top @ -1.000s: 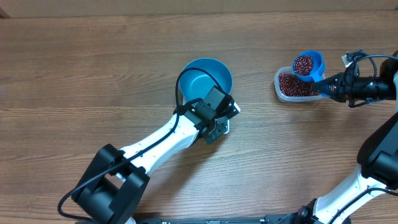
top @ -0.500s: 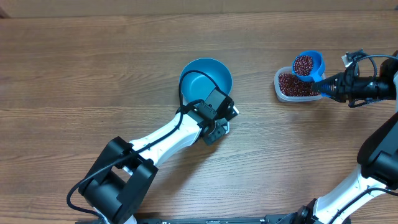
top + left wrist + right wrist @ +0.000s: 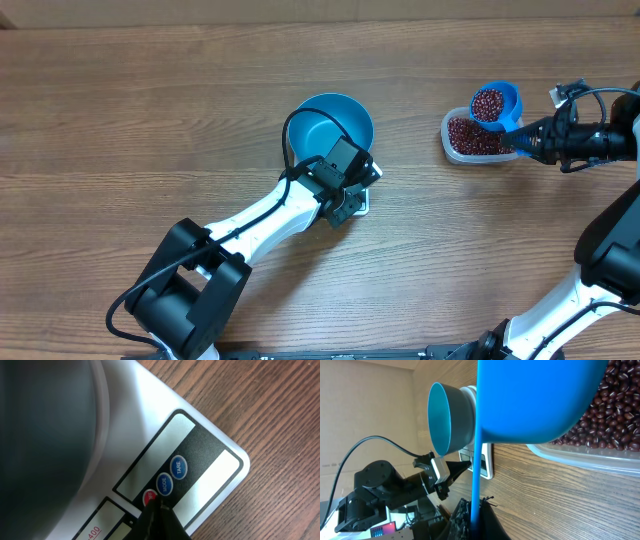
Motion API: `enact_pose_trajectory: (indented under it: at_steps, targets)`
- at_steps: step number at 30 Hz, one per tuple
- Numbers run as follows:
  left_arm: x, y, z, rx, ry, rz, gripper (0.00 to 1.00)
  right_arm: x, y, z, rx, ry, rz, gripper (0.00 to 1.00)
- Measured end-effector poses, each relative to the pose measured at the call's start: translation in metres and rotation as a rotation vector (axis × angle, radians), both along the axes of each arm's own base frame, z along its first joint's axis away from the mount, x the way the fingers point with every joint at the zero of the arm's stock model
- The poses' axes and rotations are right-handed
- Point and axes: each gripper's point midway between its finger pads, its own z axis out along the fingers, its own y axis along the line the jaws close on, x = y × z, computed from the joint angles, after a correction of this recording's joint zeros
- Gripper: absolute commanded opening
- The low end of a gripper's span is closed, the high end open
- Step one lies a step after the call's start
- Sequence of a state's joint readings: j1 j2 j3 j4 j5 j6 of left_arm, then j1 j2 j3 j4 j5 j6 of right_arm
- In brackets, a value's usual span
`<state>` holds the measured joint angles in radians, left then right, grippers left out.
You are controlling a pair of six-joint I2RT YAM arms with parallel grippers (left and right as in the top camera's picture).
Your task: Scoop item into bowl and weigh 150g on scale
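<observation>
Overhead, finds the bowl (image 3: 325,125) near the middle of the bench (image 3: 120,110), seated on the scale (image 3: 361,205) and looking empty. Shows only one white corner of that scale past the left gripper (image 3: 340,213).

From the left wrist, shows the fingertips (image 3: 152,525) pressed together, holding nothing, poised at the red button (image 3: 149,498) beside the MODE button (image 3: 164,485) and TARE button (image 3: 178,467). Reads as the step of switching on or zeroing the scale under the bowl, ahead of any pouring.

Toward the right edge of the bench, has the right gripper (image 3: 535,138) clamped on the handle of the scoop (image 3: 505,118), partly filled with beans (image 3: 488,102) and held level over the tub (image 3: 455,148) of more beans.

Next calls for a short, square press, a check of the display (image 3: 155,454), then carrying the loaded scoop across to the bowl without tipping early.

Cannot tell whether the fingertips touch the button or hover just off it. Cannot read the display: pale, no digits visible. Leaves the bowl a dark blur in the left wrist view. Hides most of the scale under bowl and arm from overhead. Barely shows the right gripper's own fingers, dark and cut off at the bottom edge of the right wrist view.
</observation>
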<state>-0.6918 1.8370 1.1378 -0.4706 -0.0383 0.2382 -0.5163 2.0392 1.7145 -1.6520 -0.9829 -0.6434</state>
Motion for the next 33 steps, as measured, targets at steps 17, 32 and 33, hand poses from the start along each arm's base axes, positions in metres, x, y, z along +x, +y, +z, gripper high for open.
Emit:
enact_pose_trajectory:
  at_steps: [17,32,33]
  targets:
    - [0.0002,-0.0001,0.0001,0.0,-0.001,0.0,0.04,0.0003,-0.0002,-0.0001,-0.001,-0.002,0.0,0.04]
    - [0.0047,-0.0038,0.0027,-0.018,-0.02,0.003,0.05,0.0002,-0.0001,-0.0001,-0.001,-0.002,0.0,0.04]
    - [0.0047,-0.0038,0.0027,-0.018,-0.02,0.003,0.04,0.0002,-0.0001,-0.0001,-0.001,-0.001,0.0,0.04]
